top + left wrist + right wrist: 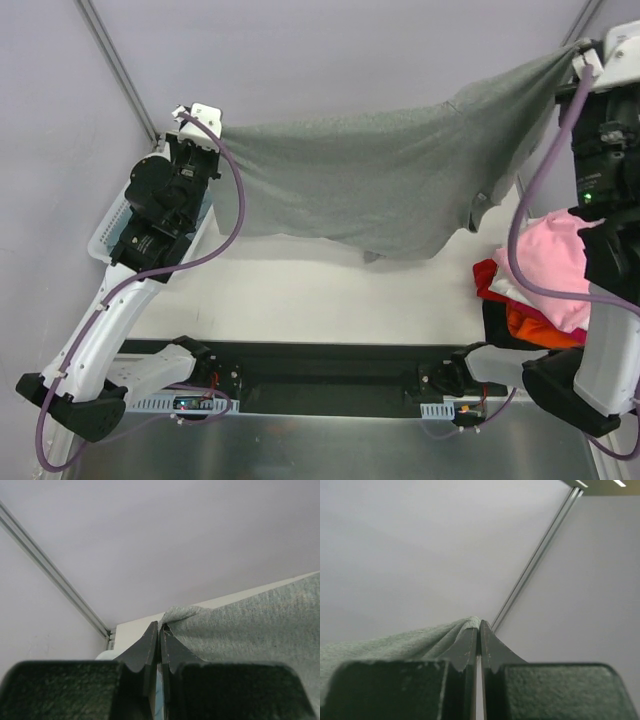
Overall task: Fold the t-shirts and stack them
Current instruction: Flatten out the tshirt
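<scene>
A heather-grey t-shirt (390,180) hangs stretched in the air between my two grippers, above the table. My left gripper (200,122) is shut on its left corner; in the left wrist view the cloth (250,625) comes out of the closed fingertips (161,626). My right gripper (585,55) is shut on the right corner, held higher; the cloth (395,647) shows beside its closed tips (480,624). A pile of pink (550,265), white, orange (530,325) and red (487,278) t-shirts lies at the right, partly hidden by the right arm.
A white slatted basket (105,235) stands at the left behind the left arm. The white table (320,300) lies below the hanging shirt. A black base rail (330,375) runs along the near edge.
</scene>
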